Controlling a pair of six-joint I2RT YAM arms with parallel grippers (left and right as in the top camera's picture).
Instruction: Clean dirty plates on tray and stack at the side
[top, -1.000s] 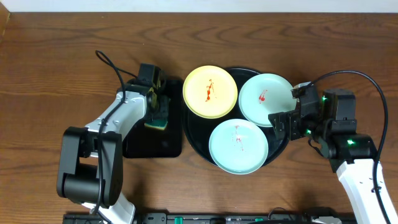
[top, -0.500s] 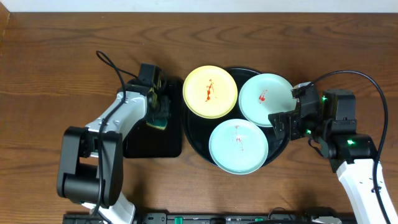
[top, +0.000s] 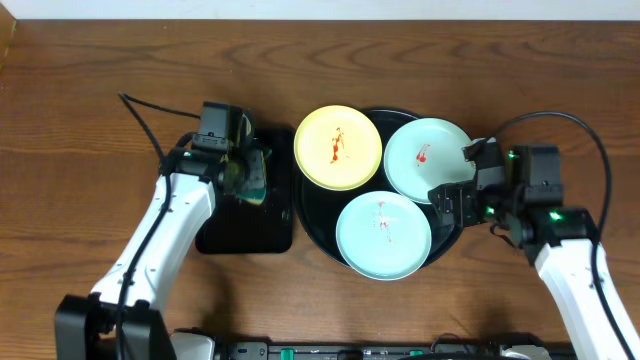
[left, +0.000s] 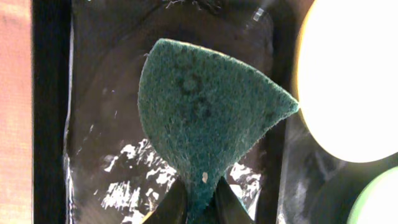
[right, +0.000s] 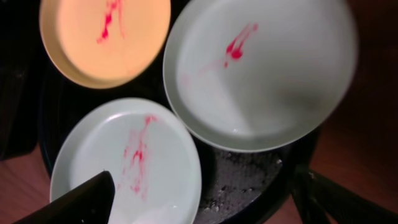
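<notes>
Though dirty, plates (top: 400, 250) face-up on tray (top: 319, 218).

The yellow plate (top: 356, 162), far blue plate (top: 440, 170) and near blue plate (top: 400, 245) are each smeared red. The tray (top: 312, 222) is black, the sponge (left: 205, 118) dark green, the table (top: 80, 100) brown wood-grain.

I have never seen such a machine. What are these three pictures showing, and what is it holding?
This is a robot with two arms at a wooden table. One picture looks down from above; the other two come from cameras on the wrists. A round black tray carries a yellow plate and two blue plates, all smeared red. The left tool is shut on a green sponge above a smaller rectangular tray. The right tool stands open at the round tray's edge, holding nothing.
</notes>
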